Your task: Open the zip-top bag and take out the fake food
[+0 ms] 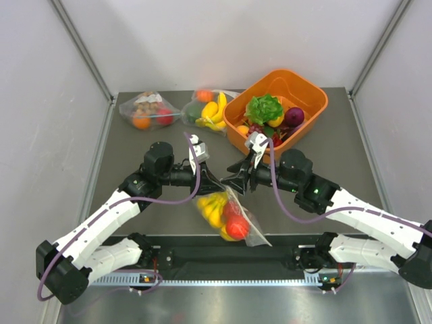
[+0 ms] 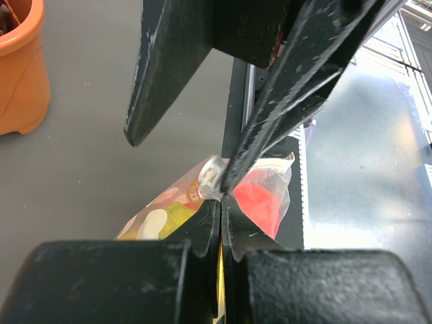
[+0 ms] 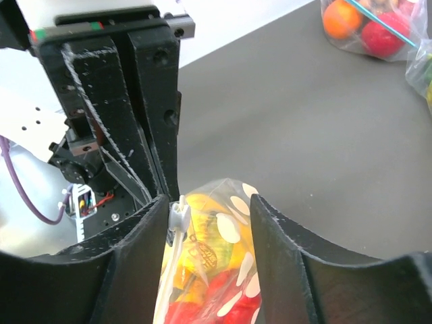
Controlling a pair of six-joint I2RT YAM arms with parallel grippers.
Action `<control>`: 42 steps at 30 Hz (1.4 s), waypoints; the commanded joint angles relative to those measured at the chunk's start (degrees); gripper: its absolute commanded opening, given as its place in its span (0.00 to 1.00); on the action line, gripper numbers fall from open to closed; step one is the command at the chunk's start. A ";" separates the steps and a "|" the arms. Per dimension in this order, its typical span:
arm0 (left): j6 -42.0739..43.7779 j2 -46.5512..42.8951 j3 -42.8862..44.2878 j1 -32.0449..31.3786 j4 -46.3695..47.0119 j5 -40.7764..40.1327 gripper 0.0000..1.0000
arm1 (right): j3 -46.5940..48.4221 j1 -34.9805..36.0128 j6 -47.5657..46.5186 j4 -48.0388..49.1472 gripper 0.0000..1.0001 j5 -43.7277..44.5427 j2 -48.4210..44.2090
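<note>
Left gripper (image 2: 221,210): the fingers are pressed tight together, pinching the top edge of the zip-top bag (image 3: 230,227). From its own wrist camera only a sliver of yellow shows in the seam between them.
Right gripper (image 3: 210,206): the fingers are spread, one on each side of the bag's top. One fingertip touches the white slider (image 3: 177,217), and the other stands apart from the plastic in the left wrist view.
Zip-top bag: it is at the middle of the table (image 1: 135,158), between the two grippers, and trails toward the near edge. I cannot tell whether its lower corner rests on the table or hangs just above it.
Zip: the grippers crowd the mouth, so I cannot tell whether it is open or closed.
Fake food (image 1: 217,208): it is inside the dotted bag, yellow pieces uppermost and a red round fruit (image 1: 237,227) below them. Smaller pieces blur behind the plastic.
Orange basket (image 1: 316,108): it is at the far right of the table, with green lettuce (image 1: 263,108) and a purple piece (image 1: 293,116) inside. The right arm cuts off its near rim.
Plain clear bags (image 1: 147,110): two lie along the far edge, well apart from the grippers. The second (image 1: 208,108) is just beside the basket.
</note>
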 commanded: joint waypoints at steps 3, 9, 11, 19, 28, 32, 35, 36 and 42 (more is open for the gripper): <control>0.33 -0.46 0.37 -0.02 3.07 1.14 0.00 | 0.13 0.99 -0.50 0.09 0.48 1.05 1.15; 0.42 -0.29 0.37 -0.02 3.16 0.61 0.00 | 0.13 1.35 -0.76 0.79 0.30 0.26 1.41; 0.42 -0.20 0.37 -0.02 2.98 0.26 0.00 | -0.13 1.52 -0.94 1.06 0.21 -0.01 1.06; 1.30 -1.34 0.28 -0.02 1.93 -6.77 0.00 | -1.36 1.79 -1.03 0.09 0.02 -0.01 -1.13; 1.56 -2.48 0.02 0.06 1.75 -9.94 0.00 | -4.09 1.96 -0.76 -0.08 0.00 0.08 -2.19; 1.82 -2.75 0.02 0.24 1.49 -10.81 0.00 | -4.96 1.96 -0.50 -0.17 0.00 0.34 -2.63; 1.91 -3.10 0.02 0.50 1.22 -12.48 0.00 | -5.75 2.05 -0.33 -0.43 0.00 0.52 -3.33; 1.83 -3.19 0.02 0.50 1.14 -13.27 0.00 | -5.93 2.05 -0.24 -0.52 0.00 0.69 -3.77; 1.91 -4.33 -0.42 0.68 0.78 -19.86 0.00 | -8.74 2.14 0.73 -1.49 0.00 1.57 -6.23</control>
